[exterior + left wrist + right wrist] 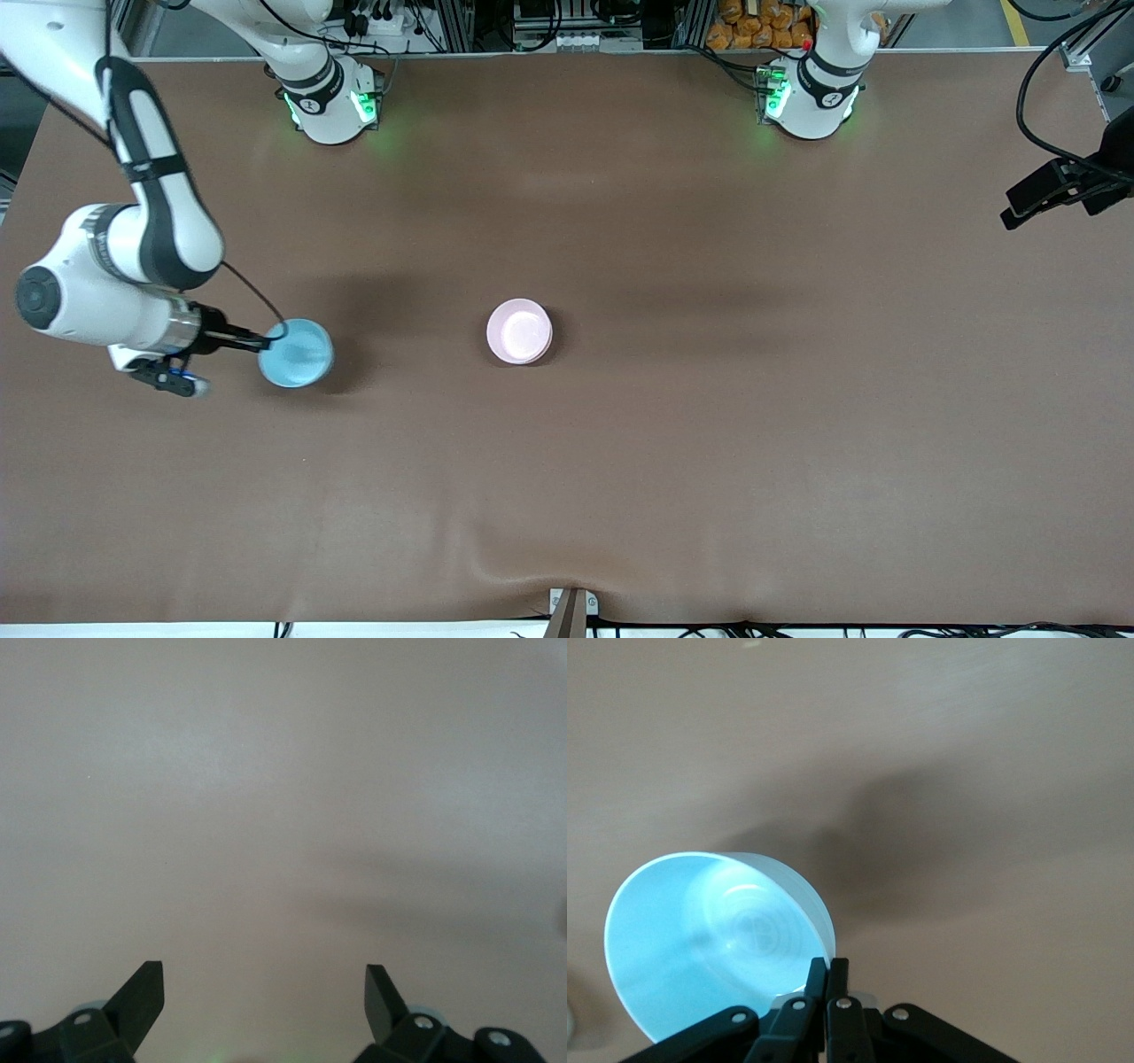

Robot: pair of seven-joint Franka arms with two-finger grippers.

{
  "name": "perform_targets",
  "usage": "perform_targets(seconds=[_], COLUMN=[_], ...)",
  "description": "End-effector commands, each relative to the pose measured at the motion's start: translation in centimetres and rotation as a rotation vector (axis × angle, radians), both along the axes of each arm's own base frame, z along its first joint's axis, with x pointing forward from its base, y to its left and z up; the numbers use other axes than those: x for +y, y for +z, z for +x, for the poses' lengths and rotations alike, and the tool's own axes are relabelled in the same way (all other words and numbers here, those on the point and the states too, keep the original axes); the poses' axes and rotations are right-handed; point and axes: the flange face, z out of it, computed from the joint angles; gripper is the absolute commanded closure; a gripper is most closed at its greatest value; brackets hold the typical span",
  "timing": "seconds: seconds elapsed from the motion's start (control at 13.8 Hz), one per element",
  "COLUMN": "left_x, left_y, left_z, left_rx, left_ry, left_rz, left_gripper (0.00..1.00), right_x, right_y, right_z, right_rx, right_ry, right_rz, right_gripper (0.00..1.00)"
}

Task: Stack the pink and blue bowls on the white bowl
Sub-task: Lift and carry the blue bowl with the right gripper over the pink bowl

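The light blue bowl (pixel 297 353) hangs tilted from my right gripper (pixel 266 339), over the table toward the right arm's end. In the right wrist view my right gripper (pixel 830 964) is shut on the blue bowl's (pixel 718 939) rim, and the bowl's shadow falls on the table beneath. The pale pink bowl (pixel 519 330) sits upright at the table's middle. The white bowl does not show on its own, and I cannot tell if it lies under the pink one. My left gripper (pixel 1019 206) waits open and empty over the table's edge at the left arm's end, and its wrist view (pixel 264 979) shows only bare table.
The brown table (pixel 673 461) has a raised wrinkle near its front edge at the middle (pixel 532 567). The two arm bases (pixel 330 102) (pixel 811 93) stand along the edge farthest from the front camera.
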Motion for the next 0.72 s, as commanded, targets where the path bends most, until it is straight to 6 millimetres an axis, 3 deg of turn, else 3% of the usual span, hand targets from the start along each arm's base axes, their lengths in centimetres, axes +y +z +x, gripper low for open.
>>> perform_targets(seconds=[0.0, 0.22, 0.36, 0.51, 0.65], left_x=[-0.6, -2.4, -2.4, -2.7, -3.0], left_y=[0.0, -0.2, -0.2, -0.2, -0.3], left_z=[0.0, 0.4, 0.3, 0.3, 0.3], left_rx=[-0.016, -0.025, -0.025, -0.023, -0.022], left_ry=[-0.009, -0.034, -0.034, -0.040, -0.043], left_rz=[-0.023, -0.023, -0.021, -0.021, -0.021], left_gripper=[0.00, 0.00, 0.00, 0.00, 0.00], right_x=[9.3, 16.6, 21.7, 25.3, 30.8], right_y=[3.0, 4.3, 4.5, 3.6, 1.4], right_z=[0.4, -0.2, -1.5, -2.7, -4.7], right_rx=[0.005, 0.017, 0.012, 0.010, 0.006], right_ry=[-0.113, -0.190, -0.216, -0.225, -0.267], right_rz=[0.021, 0.015, 0.034, 0.030, 0.019], right_gripper=[1.00, 1.00, 1.00, 1.00, 1.00])
